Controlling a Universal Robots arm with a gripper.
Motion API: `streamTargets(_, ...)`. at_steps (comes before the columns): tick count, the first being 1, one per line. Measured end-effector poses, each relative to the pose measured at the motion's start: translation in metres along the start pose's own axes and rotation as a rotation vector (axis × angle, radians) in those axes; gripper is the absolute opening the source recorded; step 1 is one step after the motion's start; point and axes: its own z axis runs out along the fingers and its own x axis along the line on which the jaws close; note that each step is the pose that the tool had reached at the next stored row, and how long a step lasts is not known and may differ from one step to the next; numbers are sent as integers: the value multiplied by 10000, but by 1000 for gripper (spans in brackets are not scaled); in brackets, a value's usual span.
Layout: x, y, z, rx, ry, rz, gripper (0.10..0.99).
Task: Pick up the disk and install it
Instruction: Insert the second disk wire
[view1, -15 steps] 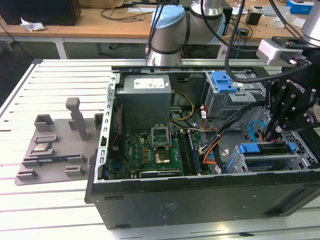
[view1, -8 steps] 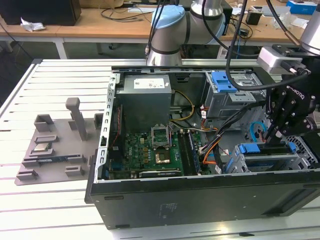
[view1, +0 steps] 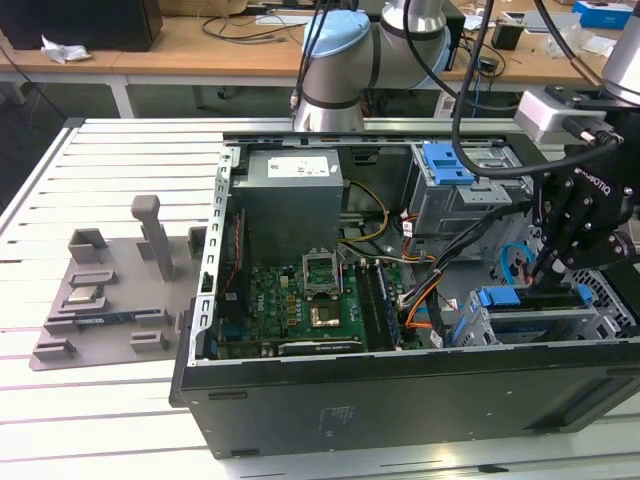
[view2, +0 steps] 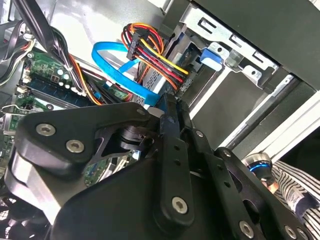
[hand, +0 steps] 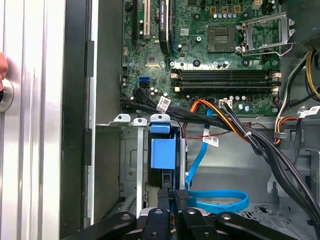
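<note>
The disk stands on edge in the lower drive cage (view1: 560, 325) at the case's front corner, on the exterior view's right. Its blue carrier frame (view1: 497, 297) shows at the cage's top, and again as a blue block (hand: 162, 152) in the first wrist view. My black gripper (view1: 547, 268) hangs straight over the disk's dark upper edge. In the first wrist view the gripper (hand: 173, 196) has its tips just behind the blue frame; whether they touch the disk I cannot tell. The second wrist view shows the gripper (view2: 169, 112) from behind, almost shut, beside a blue cable.
The open case (view1: 300, 400) lies on a slatted white table. Inside are the motherboard (view1: 300, 300), the grey power-supply box (view1: 290, 195) and an upper cage with a blue latch (view1: 447, 163). Cable bundles (hand: 235, 130) and a blue cable (hand: 215, 197) run beside the disk. A grey fixture plate (view1: 110, 300) lies left.
</note>
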Motion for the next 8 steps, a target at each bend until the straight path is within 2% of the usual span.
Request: streamTargets(8, 10, -1, 25, 0, 5, 0, 161)
